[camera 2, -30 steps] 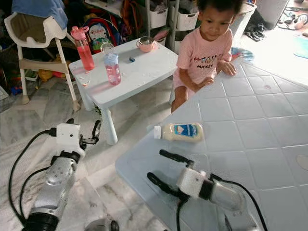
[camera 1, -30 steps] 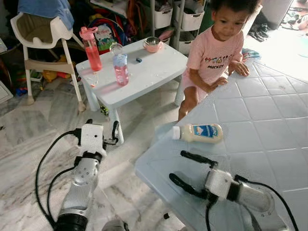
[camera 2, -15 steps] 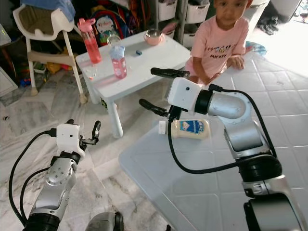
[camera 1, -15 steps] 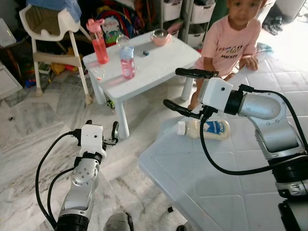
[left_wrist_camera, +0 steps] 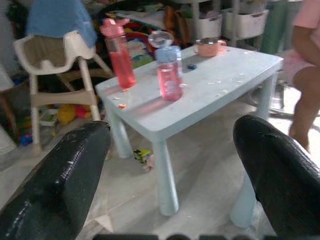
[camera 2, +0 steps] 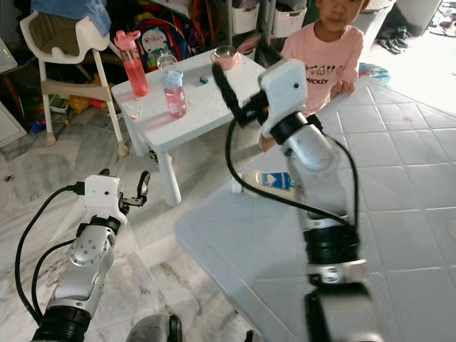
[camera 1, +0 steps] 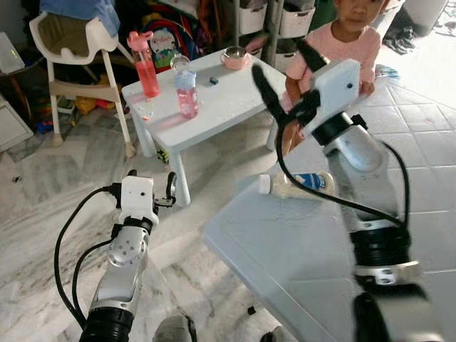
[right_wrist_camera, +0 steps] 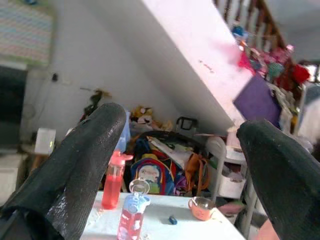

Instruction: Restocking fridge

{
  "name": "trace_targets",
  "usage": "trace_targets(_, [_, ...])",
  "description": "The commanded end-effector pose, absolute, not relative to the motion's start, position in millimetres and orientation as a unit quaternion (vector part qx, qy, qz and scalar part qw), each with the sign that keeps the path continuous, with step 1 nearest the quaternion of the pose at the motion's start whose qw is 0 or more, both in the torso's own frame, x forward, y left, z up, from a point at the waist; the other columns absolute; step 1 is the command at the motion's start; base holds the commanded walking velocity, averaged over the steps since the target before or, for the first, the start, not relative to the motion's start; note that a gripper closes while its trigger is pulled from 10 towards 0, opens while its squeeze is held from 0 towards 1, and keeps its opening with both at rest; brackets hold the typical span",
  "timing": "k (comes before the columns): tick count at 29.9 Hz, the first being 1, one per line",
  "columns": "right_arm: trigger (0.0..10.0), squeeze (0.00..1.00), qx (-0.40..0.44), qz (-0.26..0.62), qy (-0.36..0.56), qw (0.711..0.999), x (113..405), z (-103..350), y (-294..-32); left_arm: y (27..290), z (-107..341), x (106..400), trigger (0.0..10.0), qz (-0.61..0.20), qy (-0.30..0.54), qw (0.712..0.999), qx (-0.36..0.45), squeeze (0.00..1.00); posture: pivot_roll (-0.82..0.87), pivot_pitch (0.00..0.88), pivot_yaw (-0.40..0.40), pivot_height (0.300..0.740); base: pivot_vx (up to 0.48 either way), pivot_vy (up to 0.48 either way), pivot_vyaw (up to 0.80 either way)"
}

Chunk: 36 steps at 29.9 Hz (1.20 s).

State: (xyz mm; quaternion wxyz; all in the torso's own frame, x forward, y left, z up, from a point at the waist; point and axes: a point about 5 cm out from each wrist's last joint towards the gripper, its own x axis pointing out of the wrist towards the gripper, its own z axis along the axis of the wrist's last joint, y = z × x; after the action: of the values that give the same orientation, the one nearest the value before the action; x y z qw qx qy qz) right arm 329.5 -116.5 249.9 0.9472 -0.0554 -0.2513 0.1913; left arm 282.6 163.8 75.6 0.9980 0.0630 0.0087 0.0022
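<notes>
Right gripper (camera 1: 281, 68) raised, released, empty, near a person in a pink shirt (camera 1: 347, 53). Risk: swinging down strikes them or rolls the lying white plastic sauce bottle (camera 1: 296, 184) off the pale tiled table (camera 1: 299, 256). Left gripper (camera 1: 149, 191) released, low.

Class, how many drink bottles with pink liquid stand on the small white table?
2. The tall bottle with the pink lid stands near the table's edge by the high chair; the shorter blue-lidded bottle stands beside it, nearer the table's middle.

Mayonnaise bottle (camera 1: 299, 185) lying on tiled counter (camera 1: 420, 171), near edge.
</notes>
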Motion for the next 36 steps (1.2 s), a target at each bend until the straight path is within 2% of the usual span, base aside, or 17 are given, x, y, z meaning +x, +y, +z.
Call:
trace_targets(1, [10.0,0.0,-0.053,0.176,-0.235,0.954,329,243,-122,169,73,282,10.0,0.018,0.018,0.997,0.069,0.0,0.0,0.0,0.061,0.74,0.0,0.0,0.0])
trace_targets(3, [10.0,0.0,-0.117,0.217,-0.162,0.955,328,218,-122,166,69,279,10.0,0.004,0.023,0.997,0.073,0.0,-0.01,0.0,0.065,0.74,0.0,0.0,0.0])
trace_targets(4, [10.0,0.0,-0.117,0.217,-0.162,0.955,328,218,-122,166,69,279,10.0,0.004,0.023,0.997,0.073,0.0,-0.01,0.0,0.065,0.74,0.0,0.0,0.0])
trace_targets(5, [10.0,0.0,-0.159,0.246,-0.141,0.946,328,213,-125,165,68,278,10.0,0.0,0.024,0.997,0.072,0.0,-0.01,0.001,0.067,0.74,0.0,0.0,0.0])
trace_targets(6, [10.0,0.0,-0.221,0.291,-0.109,0.925,330,208,-133,164,68,278,10.0,-0.003,0.025,0.997,0.072,0.0,-0.01,0.004,0.069,0.74,0.0,0.0,0.0])
trace_targets(8, [10.0,0.0,-0.269,0.304,-0.079,0.91,334,209,-147,164,68,279,10.0,-0.004,0.026,0.997,0.071,0.0,-0.02,0.008,0.069,0.74,0.0,0.0,0.0])
trace_targets(14, [10.0,0.0,-0.345,0.363,-0.023,0.865,341,212,-176,163,68,282,10.0,-0.005,0.026,0.997,0.07,0.0,-0.03,0.017,0.065,0.74,0.0,0.0,0.0])
trace_targets(18, [10.0,0.0,-0.345,0.411,-0.006,0.844,339,210,-181,162,68,282,10.0,-0.006,0.027,0.997,0.069,0.0,-0.03,0.024,0.062,0.74,0.0,0.0,0.0])
trace_targets(19, [10.0,0.0,-0.328,0.45,0.019,0.83,338,205,-186,162,66,280,10.0,-0.007,0.03,0.997,0.069,0.0,-0.02,0.03,0.06,0.74,0.0,0.0,0.0])
trace_targets(22, [10.0,0.0,-0.318,0.493,0.062,0.807,335,196,-194,162,65,278,10.0,-0.007,0.032,0.997,0.069,0.0,-0.01,0.036,0.057,0.74,0.0,0.0,0.0])
trace_targets(27, [10.0,0.0,-0.308,0.524,0.119,0.785,334,177,-205,164,65,276,10.0,-0.004,0.034,0.997,0.069,0.0,-0.01,0.04,0.051,0.74,0.0,0.0,0.0])
trace_targets(30, [10.0,0.0,-0.317,0.521,0.128,0.782,335,170,-206,163,65,275,10.0,-0.004,0.034,0.997,0.069,0.0,0.0,0.042,0.048,0.74,0.0,0.0,0.0])
trace_targets(36, [10.0,0.0,-0.274,0.557,0.189,0.761,325,135,-211,161,64,275,10.0,-0.006,0.038,0.997,0.066,0.0,0.0,0.051,0.047,0.74,0.0,0.0,0.0])
